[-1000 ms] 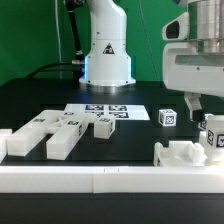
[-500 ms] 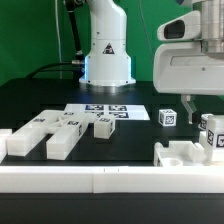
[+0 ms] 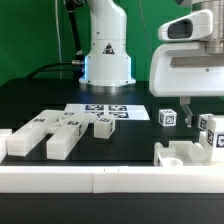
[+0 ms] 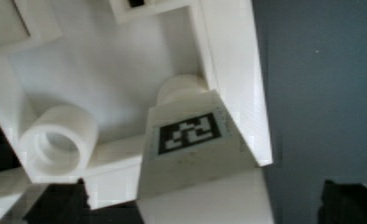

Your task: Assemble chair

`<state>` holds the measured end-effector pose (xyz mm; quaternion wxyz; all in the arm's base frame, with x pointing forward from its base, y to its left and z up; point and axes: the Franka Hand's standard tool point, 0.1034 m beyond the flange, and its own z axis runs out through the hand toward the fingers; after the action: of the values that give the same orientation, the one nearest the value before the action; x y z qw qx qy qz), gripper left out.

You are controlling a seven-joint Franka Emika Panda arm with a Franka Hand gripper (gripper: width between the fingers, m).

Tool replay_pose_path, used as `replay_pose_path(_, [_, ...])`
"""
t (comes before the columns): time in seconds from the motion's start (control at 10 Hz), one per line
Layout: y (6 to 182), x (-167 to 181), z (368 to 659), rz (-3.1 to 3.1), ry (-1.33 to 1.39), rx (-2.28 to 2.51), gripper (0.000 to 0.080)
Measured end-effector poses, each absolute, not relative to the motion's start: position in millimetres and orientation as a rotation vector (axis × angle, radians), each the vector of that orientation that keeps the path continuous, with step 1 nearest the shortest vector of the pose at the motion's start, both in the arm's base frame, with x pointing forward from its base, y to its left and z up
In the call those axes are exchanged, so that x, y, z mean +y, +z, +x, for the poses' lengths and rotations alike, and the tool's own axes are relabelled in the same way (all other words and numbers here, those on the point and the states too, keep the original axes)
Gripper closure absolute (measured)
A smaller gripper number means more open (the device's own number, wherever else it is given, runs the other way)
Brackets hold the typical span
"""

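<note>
Hanging above the tagged part (image 4: 194, 135) at the exterior view's right, the gripper (image 3: 192, 108) is held with jaws spread wide, nothing gripped; the part is already between them, ready for them to close.

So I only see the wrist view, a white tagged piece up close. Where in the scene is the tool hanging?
Observer: The tool hangs above the white parts at the exterior view's right, just behind the front rail.
Visitor: Are other pieces about?
Observer: Yes, several white slabs lie at the exterior view's left.
Visitor: Anything in between?
Observer: A small tagged cube stands on the table beside the marker board.
</note>
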<state>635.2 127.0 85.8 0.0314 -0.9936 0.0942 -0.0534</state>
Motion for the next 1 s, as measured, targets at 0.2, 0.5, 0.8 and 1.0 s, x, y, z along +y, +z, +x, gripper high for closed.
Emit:
replay_pose_path(0.2, [85.6, 126.7, 635.2, -3.055, -0.164, 0.32, 0.0278])
replay_pose_path(0.5, [85.6, 126.3, 635.2, -3.037, -0.16, 0.429, 0.0511])
replay_pose_path(0.8, [85.4, 122.8, 635.8, -2.942, -0.143, 0.792, 0.0511])
replay_pose_path(1.0, [84.7, 123.0, 635.2, -2.807, -0.121, 1.146, 0.0511])
